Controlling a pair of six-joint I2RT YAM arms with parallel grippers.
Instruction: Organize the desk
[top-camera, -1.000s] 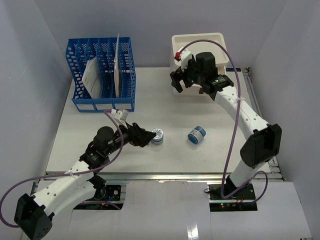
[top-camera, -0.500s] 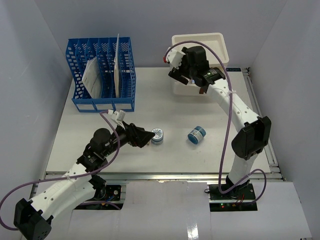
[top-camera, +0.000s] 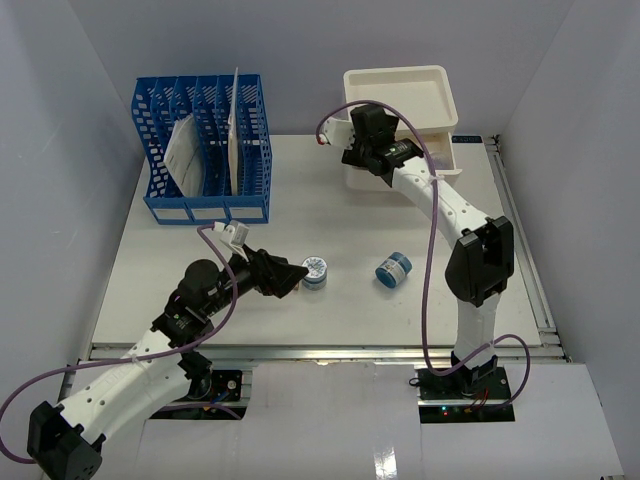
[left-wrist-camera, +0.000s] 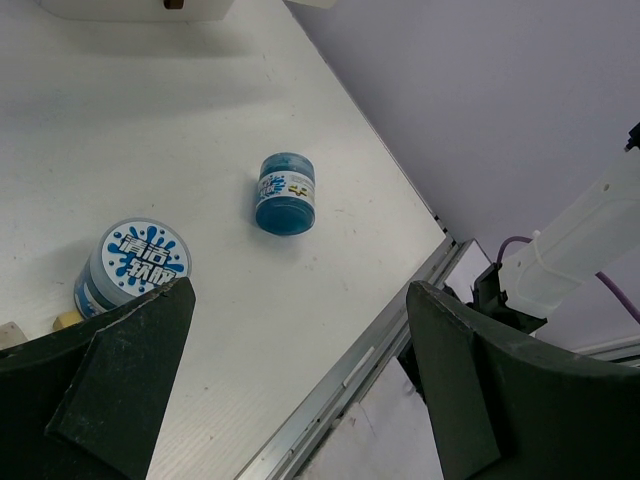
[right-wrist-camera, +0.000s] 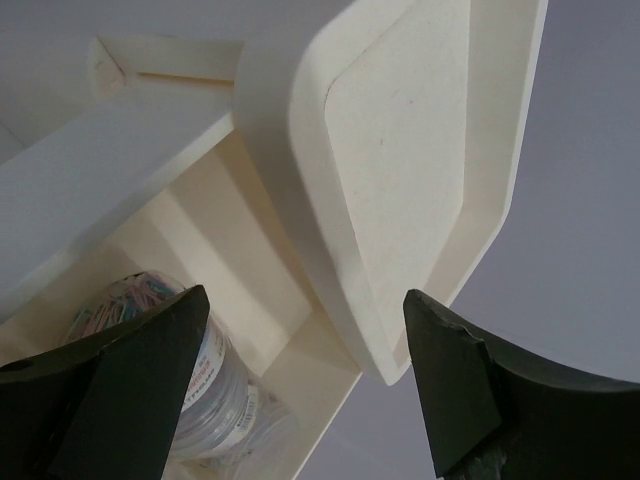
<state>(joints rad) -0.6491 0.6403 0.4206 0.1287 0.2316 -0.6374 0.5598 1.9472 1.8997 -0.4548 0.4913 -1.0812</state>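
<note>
The white desk (top-camera: 330, 215) holds two small jars. An upright blue-and-white jar (top-camera: 314, 272) stands near the middle, and a blue jar (top-camera: 394, 269) lies on its side to its right. My left gripper (top-camera: 290, 277) is open and empty, well above the desk just left of the upright jar. The left wrist view shows that jar (left-wrist-camera: 132, 262) by my left finger and the lying jar (left-wrist-camera: 285, 193) further off. My right gripper (top-camera: 361, 158) is open and empty at the left side of the white drawer box (top-camera: 440, 160). In the right wrist view a clear jar (right-wrist-camera: 165, 385) sits in an open drawer.
A blue slotted file rack (top-camera: 205, 150) with papers stands at the back left. A white tray (top-camera: 400, 92) tops the drawer box and shows from above in the right wrist view (right-wrist-camera: 400, 160). The metal rail (left-wrist-camera: 370, 355) runs along the desk's near edge.
My right gripper has swung back, up close against the drawer box. My left gripper has barely moved beside the upright jar.
</note>
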